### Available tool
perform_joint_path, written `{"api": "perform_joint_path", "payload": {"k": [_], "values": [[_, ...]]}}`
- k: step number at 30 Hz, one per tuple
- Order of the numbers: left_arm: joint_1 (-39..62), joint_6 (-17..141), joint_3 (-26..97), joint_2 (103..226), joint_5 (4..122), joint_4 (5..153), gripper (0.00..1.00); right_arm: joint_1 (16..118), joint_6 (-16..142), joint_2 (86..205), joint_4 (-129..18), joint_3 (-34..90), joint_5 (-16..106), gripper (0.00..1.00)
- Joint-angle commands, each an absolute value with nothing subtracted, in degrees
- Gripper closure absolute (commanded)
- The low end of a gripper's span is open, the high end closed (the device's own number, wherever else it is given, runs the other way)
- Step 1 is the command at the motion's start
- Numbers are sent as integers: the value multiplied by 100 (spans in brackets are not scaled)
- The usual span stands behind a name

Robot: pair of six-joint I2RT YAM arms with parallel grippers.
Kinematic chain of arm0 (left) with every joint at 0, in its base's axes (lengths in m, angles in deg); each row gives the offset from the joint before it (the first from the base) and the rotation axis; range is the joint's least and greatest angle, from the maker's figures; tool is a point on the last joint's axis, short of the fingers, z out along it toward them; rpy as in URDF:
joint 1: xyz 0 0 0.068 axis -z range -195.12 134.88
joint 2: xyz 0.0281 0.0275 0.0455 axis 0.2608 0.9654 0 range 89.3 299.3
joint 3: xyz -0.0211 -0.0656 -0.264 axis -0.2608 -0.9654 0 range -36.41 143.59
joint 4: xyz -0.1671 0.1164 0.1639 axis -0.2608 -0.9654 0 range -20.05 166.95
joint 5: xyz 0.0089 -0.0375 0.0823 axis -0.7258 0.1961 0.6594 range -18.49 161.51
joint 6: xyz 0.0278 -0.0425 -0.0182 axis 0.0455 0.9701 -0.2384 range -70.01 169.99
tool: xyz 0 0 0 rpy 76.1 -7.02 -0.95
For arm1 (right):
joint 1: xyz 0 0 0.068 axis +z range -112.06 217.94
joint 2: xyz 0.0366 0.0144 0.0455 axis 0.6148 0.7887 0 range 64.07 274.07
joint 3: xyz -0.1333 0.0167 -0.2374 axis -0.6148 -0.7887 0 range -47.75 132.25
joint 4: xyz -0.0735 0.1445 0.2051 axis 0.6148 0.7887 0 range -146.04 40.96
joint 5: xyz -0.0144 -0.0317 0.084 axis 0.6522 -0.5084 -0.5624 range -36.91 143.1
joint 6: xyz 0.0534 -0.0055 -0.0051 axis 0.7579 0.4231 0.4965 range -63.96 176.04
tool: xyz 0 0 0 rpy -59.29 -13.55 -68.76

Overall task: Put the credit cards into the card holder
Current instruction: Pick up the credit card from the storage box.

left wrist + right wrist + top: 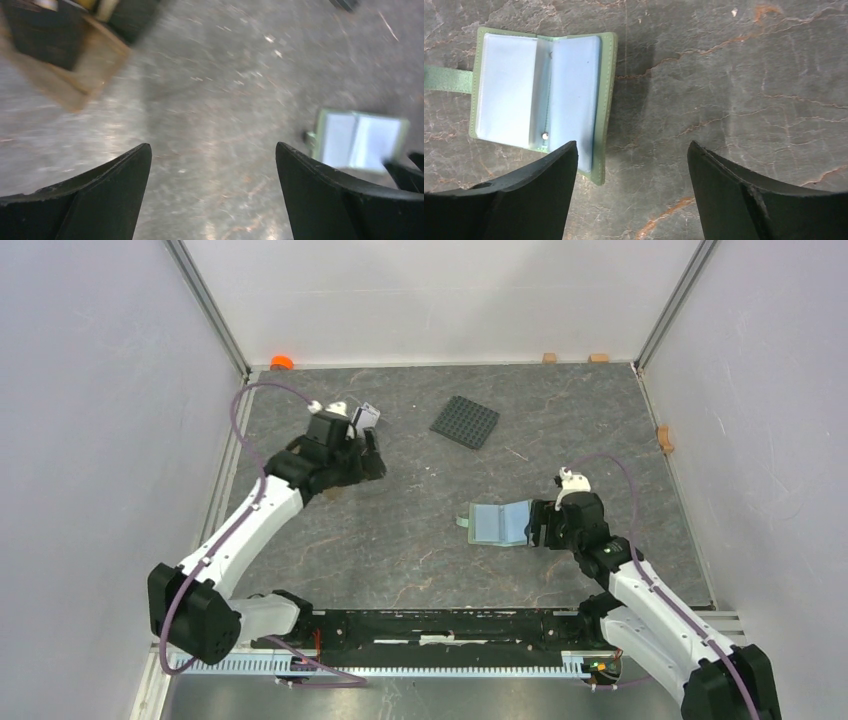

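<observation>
Both tools are empty and spread wide, so the step in hand looks like fetching a card. Your pale sage-green folding card holder (539, 95) lies opened flat on the grey veined bench (749, 75), light-blue inside up. The right tool (631, 145) hangs just over its near corner, with one finger overlapping the rim. The left tool (212, 146) hovers well apart from it, near the brown open tray (85, 75) on the bench's left side. The credit cards (42, 35) are probably the dark flat shapes in that tray, but the wrist view is too blurred to be sure.

Steady the left arm until you can read the tray, then take one card by a short edge so the free end can lead into a pocket. A thin card lying flat is hard to pinch, so tipping it against the tray wall should help. Lower the right tool onto the card holder's flap to pin it, because the light wallet will likely slide or fold when a card pushes in.
</observation>
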State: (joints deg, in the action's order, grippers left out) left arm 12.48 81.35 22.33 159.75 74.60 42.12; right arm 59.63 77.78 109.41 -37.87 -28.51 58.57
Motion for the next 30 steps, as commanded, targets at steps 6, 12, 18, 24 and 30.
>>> {"api": "perform_joint_path", "payload": {"k": [6, 12, 18, 24, 30], "values": [[-366, 7011, 2846, 16804, 8352, 3583, 0, 5506, 7538, 10923, -4238, -3105, 5006, 15], [-807, 7244, 2852, 17357, 8386, 4238, 0, 5464, 7506, 10843, -4498, -3317, 4565, 13], [-958, 7237, 3033, 17865, 8249, 4736, 0, 5455, 7466, 10761, -4613, -3400, 4340, 11], [-953, 7153, 3212, 18257, 8110, 5076, 0, 5455, 7412, 10748, -4664, -3409, 4175, 10], [-957, 7124, 3431, 18670, 8129, 5097, 0, 5451, 7379, 10734, -4691, -3423, 4116, 7]]}}
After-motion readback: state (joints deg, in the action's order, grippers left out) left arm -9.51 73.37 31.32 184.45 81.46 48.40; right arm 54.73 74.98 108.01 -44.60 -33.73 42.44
